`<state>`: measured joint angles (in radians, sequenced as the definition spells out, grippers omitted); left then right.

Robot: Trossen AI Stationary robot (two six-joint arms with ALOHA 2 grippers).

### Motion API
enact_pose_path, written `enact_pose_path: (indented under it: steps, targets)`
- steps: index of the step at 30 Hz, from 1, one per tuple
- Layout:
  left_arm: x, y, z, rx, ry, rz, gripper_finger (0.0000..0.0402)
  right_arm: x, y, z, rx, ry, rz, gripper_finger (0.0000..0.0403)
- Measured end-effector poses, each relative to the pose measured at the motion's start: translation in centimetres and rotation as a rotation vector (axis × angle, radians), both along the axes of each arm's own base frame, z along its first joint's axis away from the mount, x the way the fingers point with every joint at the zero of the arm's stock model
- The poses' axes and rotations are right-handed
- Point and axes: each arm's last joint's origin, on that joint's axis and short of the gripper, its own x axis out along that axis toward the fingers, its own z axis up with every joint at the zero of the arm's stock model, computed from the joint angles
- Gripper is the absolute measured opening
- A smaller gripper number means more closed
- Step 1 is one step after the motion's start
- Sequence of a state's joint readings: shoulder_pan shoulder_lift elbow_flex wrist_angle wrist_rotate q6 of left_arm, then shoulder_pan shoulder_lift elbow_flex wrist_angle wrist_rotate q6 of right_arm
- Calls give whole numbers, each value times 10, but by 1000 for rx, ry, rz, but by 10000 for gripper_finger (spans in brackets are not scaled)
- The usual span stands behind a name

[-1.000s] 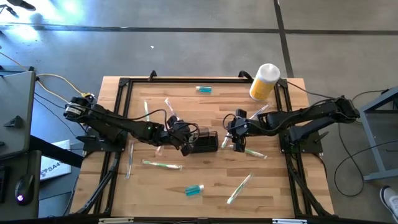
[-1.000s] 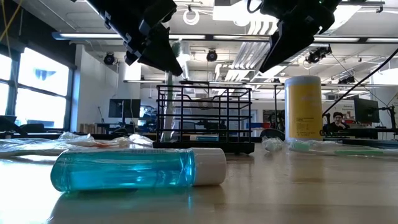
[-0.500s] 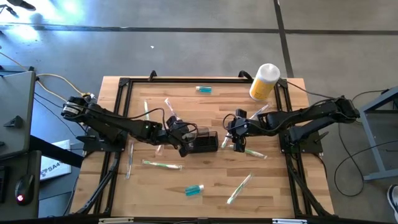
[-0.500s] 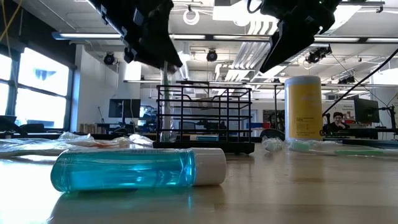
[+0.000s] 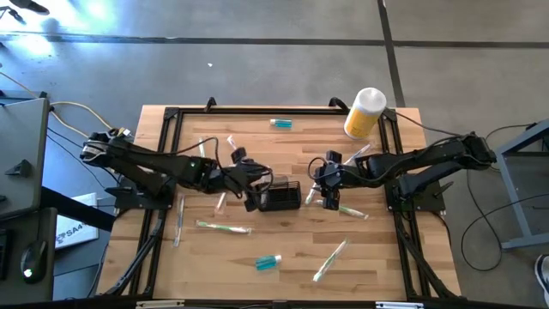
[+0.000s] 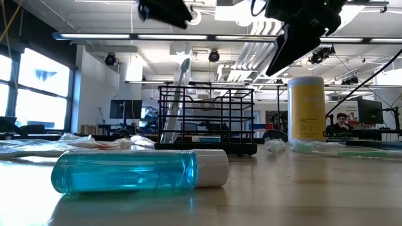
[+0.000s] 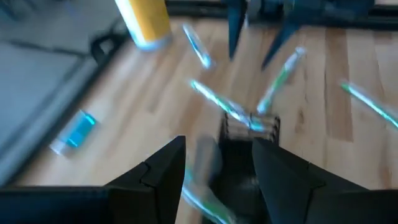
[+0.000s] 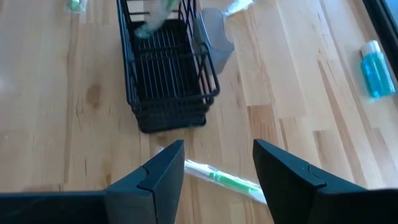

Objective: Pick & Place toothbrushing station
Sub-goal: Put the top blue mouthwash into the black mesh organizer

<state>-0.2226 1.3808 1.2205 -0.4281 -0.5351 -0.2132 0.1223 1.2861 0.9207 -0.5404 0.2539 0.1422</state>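
The left gripper (image 5: 251, 199) is hanging with its jaws spread and nothing between them, just above the left end of the caddy (image 5: 280, 195). In the low view a wrapped toothbrush (image 6: 175, 100) is leaning upright inside the caddy (image 6: 207, 119) at that end, free of the fingers. The right gripper (image 5: 326, 199) is hovering just off the caddy's right end, its jaws also parted and empty, over another toothbrush (image 5: 350, 210). The caddy is sitting near the middle of the table (image 5: 377, 257). A yellow canister (image 5: 364, 112) is standing at the table's far right corner, and a blue bottle (image 5: 268, 262) is lying near the front edge.
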Motion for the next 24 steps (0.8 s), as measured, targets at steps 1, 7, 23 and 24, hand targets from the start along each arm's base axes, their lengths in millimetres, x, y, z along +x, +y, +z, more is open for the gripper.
enact_pose_path:
  steps: [1,7,23,24]
  targets:
    - [0,0,9,34,-5,-5,179,-1,0,-1,6,9,-9,184]
    - [-12,37,62,118,95,59,179,-5,-1,-4,29,58,-50,184]
    - [-1,245,36,31,138,-70,179,-8,-1,-5,49,79,-79,184]
    - [3,255,27,28,149,-61,179,-8,-1,-6,50,80,-81,184]
